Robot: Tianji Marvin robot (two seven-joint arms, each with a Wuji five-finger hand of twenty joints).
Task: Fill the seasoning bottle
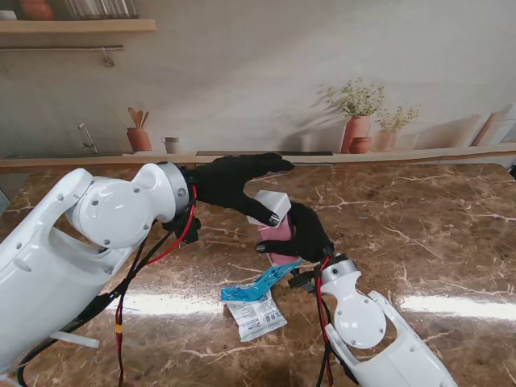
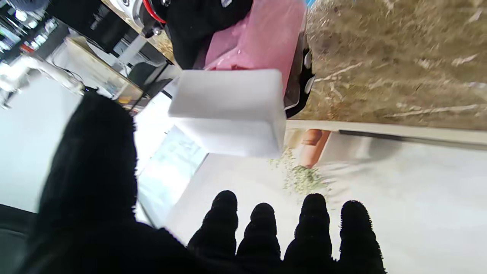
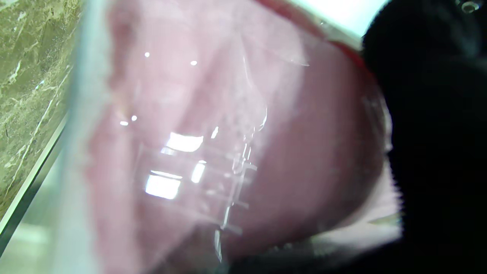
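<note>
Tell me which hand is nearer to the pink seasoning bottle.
Right. The right hand is wrapped around the pink seasoning bottle. The left hand hovers at its white lid, fingers spread.

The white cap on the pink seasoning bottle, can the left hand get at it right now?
Probably yes. The left hand hovers right at the white cap, fingers apart and holding nothing. The right hand grips the pink bottle lower on its body, leaving the cap bare in the left wrist view.
</note>
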